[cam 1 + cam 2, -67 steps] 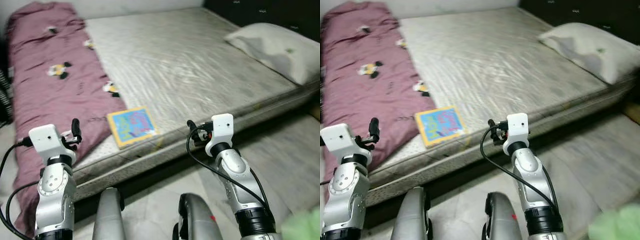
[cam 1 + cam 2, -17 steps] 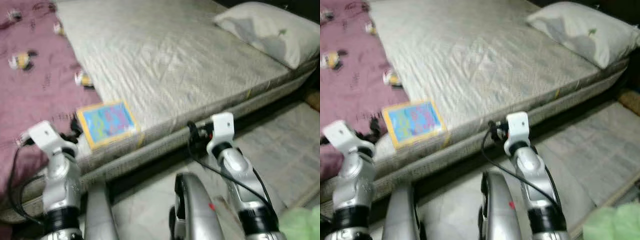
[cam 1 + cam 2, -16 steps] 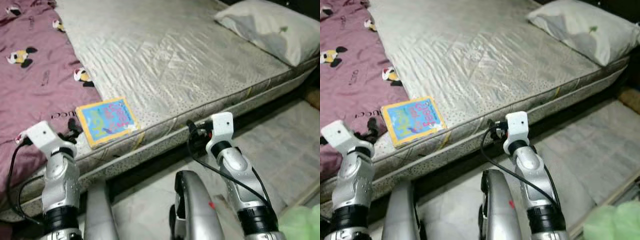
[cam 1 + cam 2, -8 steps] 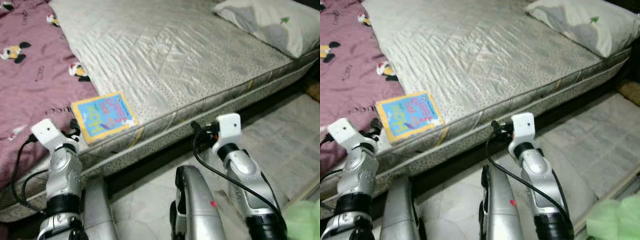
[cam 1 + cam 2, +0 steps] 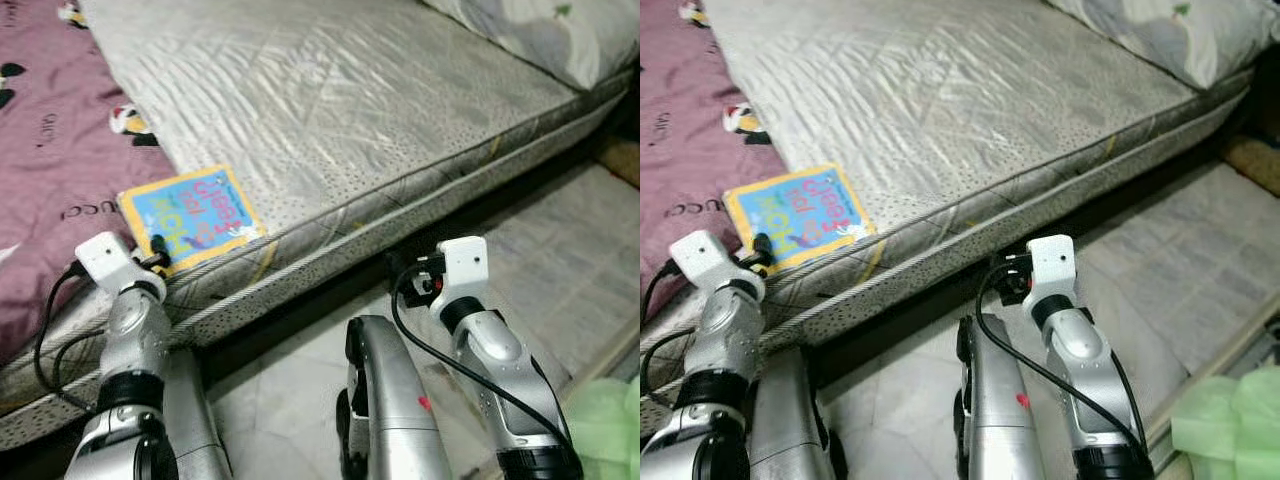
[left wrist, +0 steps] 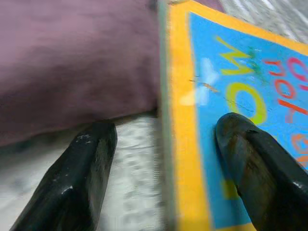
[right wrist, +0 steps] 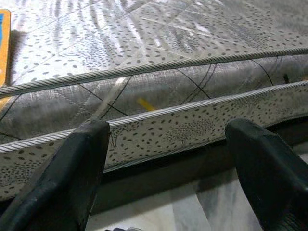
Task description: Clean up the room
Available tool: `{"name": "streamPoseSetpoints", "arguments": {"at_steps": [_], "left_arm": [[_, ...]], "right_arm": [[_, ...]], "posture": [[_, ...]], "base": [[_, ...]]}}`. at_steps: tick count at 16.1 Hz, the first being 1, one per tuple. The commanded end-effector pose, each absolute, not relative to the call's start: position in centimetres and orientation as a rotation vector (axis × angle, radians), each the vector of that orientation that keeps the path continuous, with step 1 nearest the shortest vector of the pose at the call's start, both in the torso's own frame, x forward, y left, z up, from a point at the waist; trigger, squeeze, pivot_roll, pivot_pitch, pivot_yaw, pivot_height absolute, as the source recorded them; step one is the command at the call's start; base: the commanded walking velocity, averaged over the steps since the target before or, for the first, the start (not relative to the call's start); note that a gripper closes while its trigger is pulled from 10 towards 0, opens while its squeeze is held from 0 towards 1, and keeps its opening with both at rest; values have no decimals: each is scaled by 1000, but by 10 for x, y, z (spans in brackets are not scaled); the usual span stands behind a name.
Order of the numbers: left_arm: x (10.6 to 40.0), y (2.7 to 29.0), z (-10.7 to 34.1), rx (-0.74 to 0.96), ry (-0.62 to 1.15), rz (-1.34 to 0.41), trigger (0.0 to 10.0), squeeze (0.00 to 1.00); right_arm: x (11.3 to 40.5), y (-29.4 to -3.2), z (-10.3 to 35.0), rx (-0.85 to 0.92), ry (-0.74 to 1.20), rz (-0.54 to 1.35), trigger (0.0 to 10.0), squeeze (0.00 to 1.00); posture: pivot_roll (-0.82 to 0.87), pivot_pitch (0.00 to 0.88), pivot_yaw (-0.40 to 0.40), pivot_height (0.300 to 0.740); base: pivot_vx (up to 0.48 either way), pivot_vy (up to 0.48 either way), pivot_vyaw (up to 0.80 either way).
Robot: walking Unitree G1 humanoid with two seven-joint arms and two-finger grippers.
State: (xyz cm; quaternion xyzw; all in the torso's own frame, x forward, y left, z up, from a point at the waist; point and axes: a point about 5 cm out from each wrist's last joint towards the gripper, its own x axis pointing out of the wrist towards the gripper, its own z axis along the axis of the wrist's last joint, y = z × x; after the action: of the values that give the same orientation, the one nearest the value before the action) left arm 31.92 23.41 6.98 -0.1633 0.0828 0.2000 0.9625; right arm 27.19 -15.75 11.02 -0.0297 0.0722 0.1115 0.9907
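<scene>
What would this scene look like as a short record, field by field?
setting: mattress low on a pale floor
on mattress: book with blue and yellow cover near the front edge, purple blanket beside it, pillow at far corner
left gripper: fingers open, straddling the book's edge
right gripper: fingers open, facing the mattress side, holding nothing

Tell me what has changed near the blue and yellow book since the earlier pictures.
The robot has stepped closer to the bed. The left gripper has reached the near edge of the blue and yellow book, fingers open astride it, not yet gripping. The book stays on the grey mattress beside the purple blanket. The right gripper stays open, holding nothing.
</scene>
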Motion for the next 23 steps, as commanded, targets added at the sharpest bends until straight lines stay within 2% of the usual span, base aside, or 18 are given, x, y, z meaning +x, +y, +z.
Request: {"name": "streamPoseSetpoints", "arguments": {"at_steps": [1, 3, 5, 9, 10, 11, 14, 16, 17, 18, 22, 23], "left_arm": [[322, 230, 70, -304, 165, 372, 10000, 0], [325, 224, 71, -302, 172, 336, 10000, 0], [323, 219, 58, -301, 253, 312, 10000, 0], [317, 219, 44, -396, 320, 289, 10000, 0], [317, 220, 43, -417, 325, 287, 667, 0], [317, 218, 42, -448, 343, 269, 0, 0], [317, 206, 40, -538, 360, 156, 0, 0], [313, 199, 38, -540, 368, 72, 0, 0], [310, 196, 37, -539, 371, 30, 1294, 0], [309, 195, 37, -540, 369, 11, 10000, 0], [309, 195, 43, -530, 345, -34, 10000, 0], [310, 196, 44, -559, 332, -45, 0, 0]], "right_arm": [[269, -164, 113, -74, 147, 201, 10000, 0], [270, -165, 113, -80, 146, 199, 10000, 0], [272, -164, 114, -85, 141, 195, 10000, 0], [274, -172, 117, -100, 129, 174, 10000, 0], [275, -173, 118, -102, 125, 172, 10000, 0], [277, -171, 119, -102, 118, 175, 10000, 0], [283, -166, 121, -99, 105, 191, 10000, 0], [285, -163, 122, -98, 99, 199, 10000, 0], [287, -162, 123, -97, 94, 205, 10000, 0], [288, -162, 123, -99, 92, 208, 10000, 0], [296, -157, 125, -100, 78, 223, 10000, 0], [298, -156, 125, -102, 75, 223, 10000, 0]], "posture": [[-178, 181, -44, 463], [-178, 171, -43, 463], [-183, 161, -37, 463], [-183, 144, -36, 463], [-182, 138, -38, 463], [-179, 133, -39, 463], [-171, 111, -44, 463], [-167, 98, -48, 463], [-165, 93, -51, 463], [-162, 91, -53, 463], [-146, 84, -60, 463], [-146, 82, -59, 463]], "base": [[0, 0, 0], [0, 0, 0], [0, 0, 0], [0, 0, 0], [0, 0, 0], [0, 0, 0], [0, 0, 0], [0, 0, 0], [0, 0, 0], [0, 0, 0], [0, 0, 0], [0, 0, 0]]}}
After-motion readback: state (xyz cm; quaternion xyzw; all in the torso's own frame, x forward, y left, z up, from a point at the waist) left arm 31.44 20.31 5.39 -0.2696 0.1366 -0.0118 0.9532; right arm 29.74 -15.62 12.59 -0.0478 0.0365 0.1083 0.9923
